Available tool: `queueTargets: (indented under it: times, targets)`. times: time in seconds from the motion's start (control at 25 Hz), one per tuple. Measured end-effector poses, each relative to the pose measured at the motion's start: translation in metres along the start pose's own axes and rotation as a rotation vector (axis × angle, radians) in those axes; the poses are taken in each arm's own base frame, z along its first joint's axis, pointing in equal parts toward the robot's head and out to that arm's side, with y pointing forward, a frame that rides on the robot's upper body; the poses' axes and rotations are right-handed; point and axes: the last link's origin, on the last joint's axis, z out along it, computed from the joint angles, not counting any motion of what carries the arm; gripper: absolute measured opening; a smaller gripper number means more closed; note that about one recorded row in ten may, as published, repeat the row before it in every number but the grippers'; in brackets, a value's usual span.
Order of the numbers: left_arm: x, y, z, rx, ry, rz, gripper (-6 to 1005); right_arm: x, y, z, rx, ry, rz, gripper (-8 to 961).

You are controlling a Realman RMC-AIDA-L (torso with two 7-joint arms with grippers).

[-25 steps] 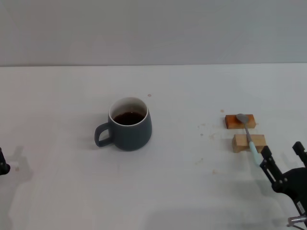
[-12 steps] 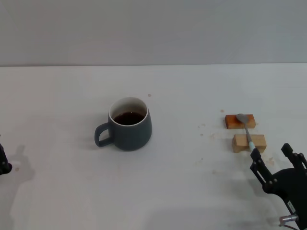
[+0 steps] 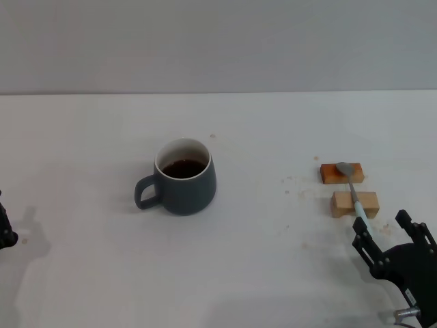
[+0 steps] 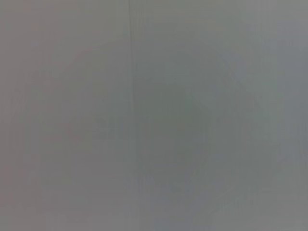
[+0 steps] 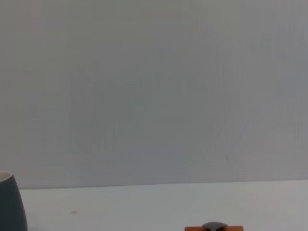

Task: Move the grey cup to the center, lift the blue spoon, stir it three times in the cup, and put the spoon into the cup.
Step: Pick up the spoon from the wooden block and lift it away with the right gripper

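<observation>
The grey cup [image 3: 185,179] stands upright left of the table's middle, handle to the left, with dark liquid inside. Its edge shows in the right wrist view [image 5: 9,204]. The blue spoon [image 3: 352,190] lies across two wooden blocks at the right, metal bowl on the far block, pale handle pointing toward me. Its bowl shows in the right wrist view [image 5: 214,225]. My right gripper [image 3: 378,223] is open and empty, just near and right of the handle's end. My left gripper [image 3: 4,231] sits at the far left edge, mostly out of view.
An orange-brown wooden block [image 3: 332,173] and a pale wooden block [image 3: 343,204] hold the spoon up off the white table [image 3: 273,137]. Small stains dot the table near the blocks. The left wrist view shows only a plain grey surface.
My right gripper has moved left and a little toward me, closing in on the spoon handle's near end. The cup, spoon and left arm have not moved.
</observation>
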Motion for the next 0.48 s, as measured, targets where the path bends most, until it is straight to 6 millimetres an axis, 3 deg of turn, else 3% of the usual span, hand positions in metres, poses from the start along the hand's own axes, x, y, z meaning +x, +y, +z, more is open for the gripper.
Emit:
queueTargets:
  times: [0.48]
  targets:
    - [0.0004,-0.0002,0.0010,-0.001,0.002,0.001,-2,0.0004,0.0006,0.0044,-0.011,0.011,0.005,750]
